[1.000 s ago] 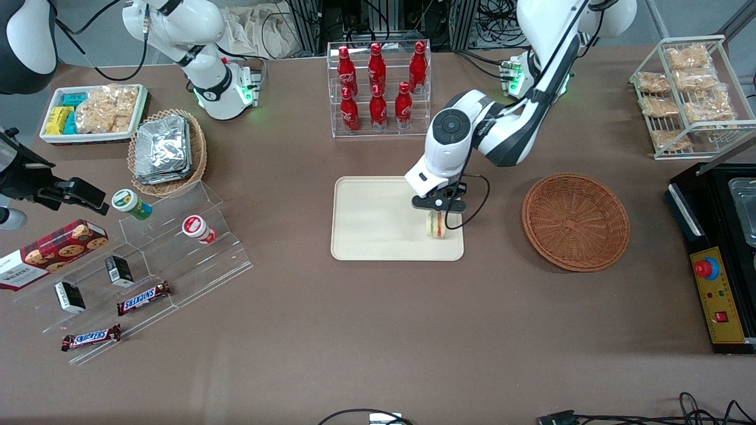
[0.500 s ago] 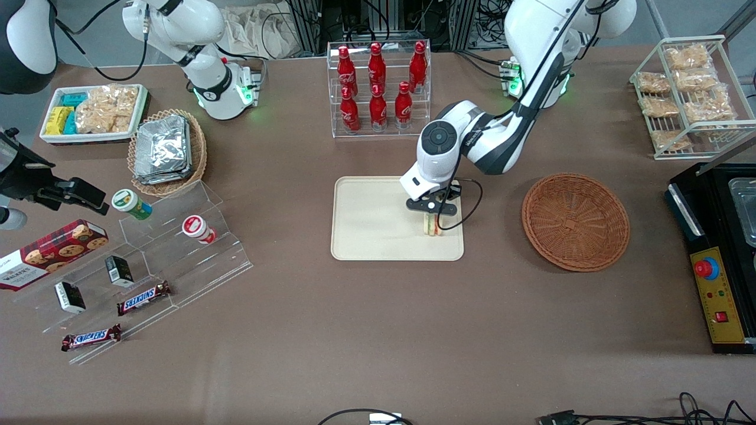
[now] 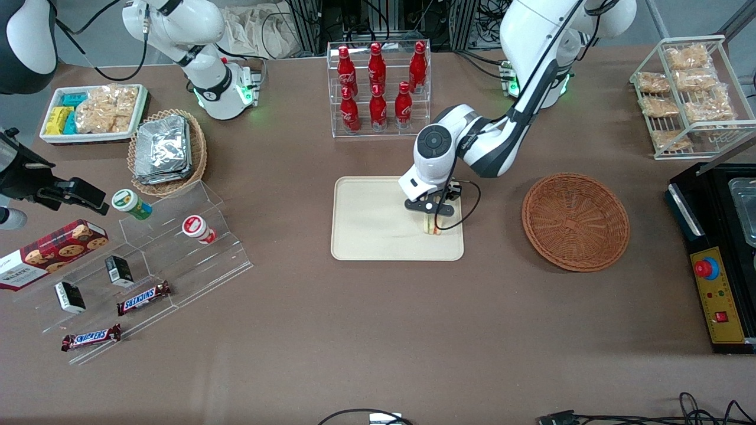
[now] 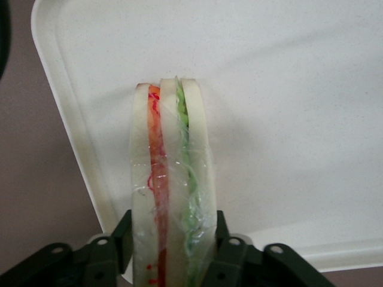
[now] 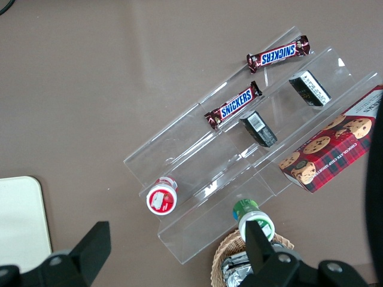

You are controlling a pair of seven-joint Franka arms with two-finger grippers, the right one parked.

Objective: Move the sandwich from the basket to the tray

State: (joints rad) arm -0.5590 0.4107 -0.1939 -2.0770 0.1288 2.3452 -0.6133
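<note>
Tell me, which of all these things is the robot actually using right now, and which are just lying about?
In use:
- sandwich, being let go by the gripper on the tray
- tray
- basket, no sandwich in it now

Just lying about:
- cola bottles in a clear rack
- foil packets in a lighter basket
- Snickers bars
- cookie box

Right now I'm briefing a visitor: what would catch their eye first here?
The gripper opening around the sandwich, low over the tray at mid-table. Next, the emptied basket beside the tray toward the working arm's end, and the red bottles farther from the camera.
</note>
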